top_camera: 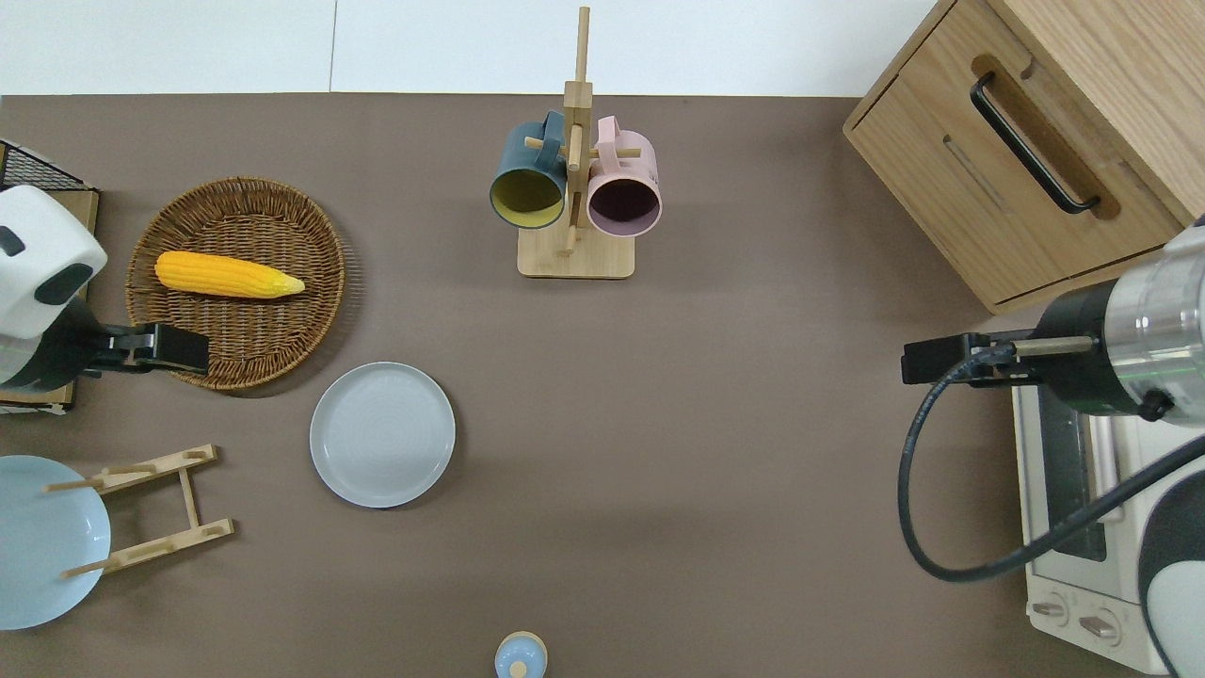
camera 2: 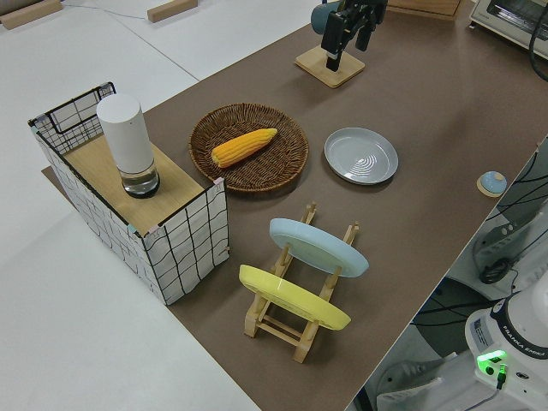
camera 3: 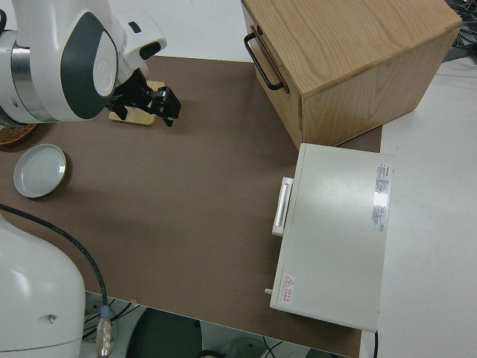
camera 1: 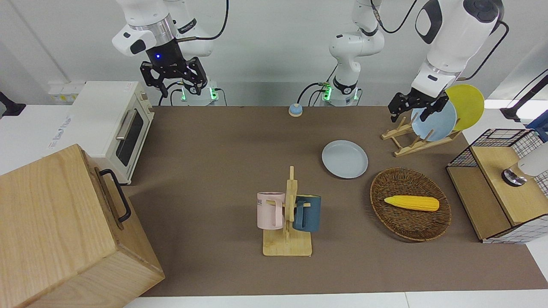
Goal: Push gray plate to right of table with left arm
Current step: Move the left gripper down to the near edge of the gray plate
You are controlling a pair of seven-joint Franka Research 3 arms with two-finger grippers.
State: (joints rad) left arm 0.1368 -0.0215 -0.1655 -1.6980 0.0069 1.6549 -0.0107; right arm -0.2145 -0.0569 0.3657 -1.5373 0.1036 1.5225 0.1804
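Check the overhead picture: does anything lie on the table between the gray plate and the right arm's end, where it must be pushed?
Nothing visible does. From the gray plate toward the right arm's end, the table is bare matting up to the toaster oven.

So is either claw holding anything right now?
No. The left claw is up in the air over the basket, empty, and the gray plate lies untouched on the table. The right arm is parked.
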